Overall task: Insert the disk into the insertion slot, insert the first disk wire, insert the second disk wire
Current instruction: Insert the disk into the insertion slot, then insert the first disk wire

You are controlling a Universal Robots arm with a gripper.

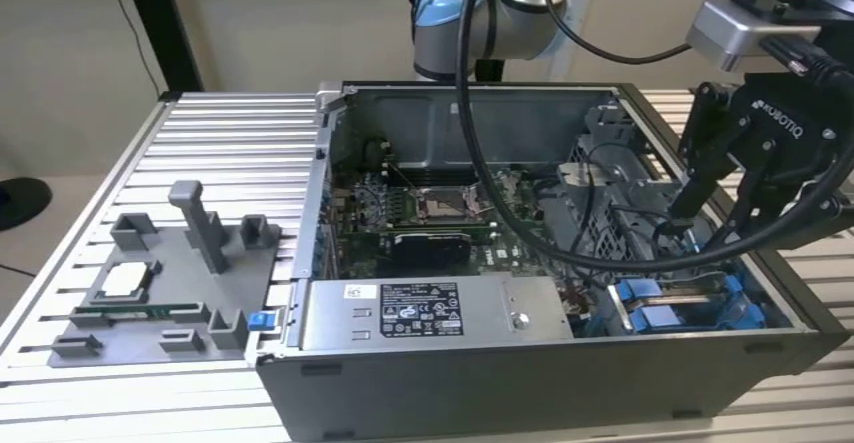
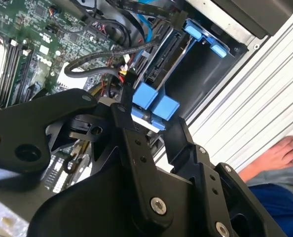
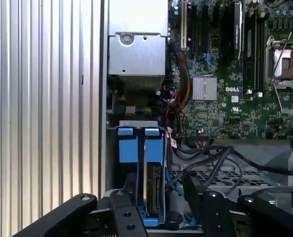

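Desk: ribbed aluminium desk (image 1: pixel 227 133) carrying an open computer case (image 1: pixel 534 383).
Bay: the insertion slot (image 1: pixel 674 311), blue-railed, sits at about 4 o'clock within the case in the exterior view.
Drive: the disk (image 3: pixel 155 180) stands edge-on in that slot, blue carrier tabs showing.
Gripper: the hand (image 1: pixel 701 225) hangs open at 3 o'clock over the case, and its fingers (image 3: pixel 128 212) are above the disk, clear of it.
Wiring: dark cables (image 3: pixel 210 153) lie just beside the bay.

On the table (image 1: pixel 80 203) stand one open computer case (image 1: pixel 534 383) and one grey parts tray (image 1: pixel 134 338); the case holds one power-supply box (image 1: pixel 427 313), one motherboard (image 1: pixel 427 213), one disk (image 3: pixel 154 185). Two blue tabs (image 3: pixel 128 148); one gripper (image 1: pixel 703 225); one person's hand (image 2: pixel 279 153)
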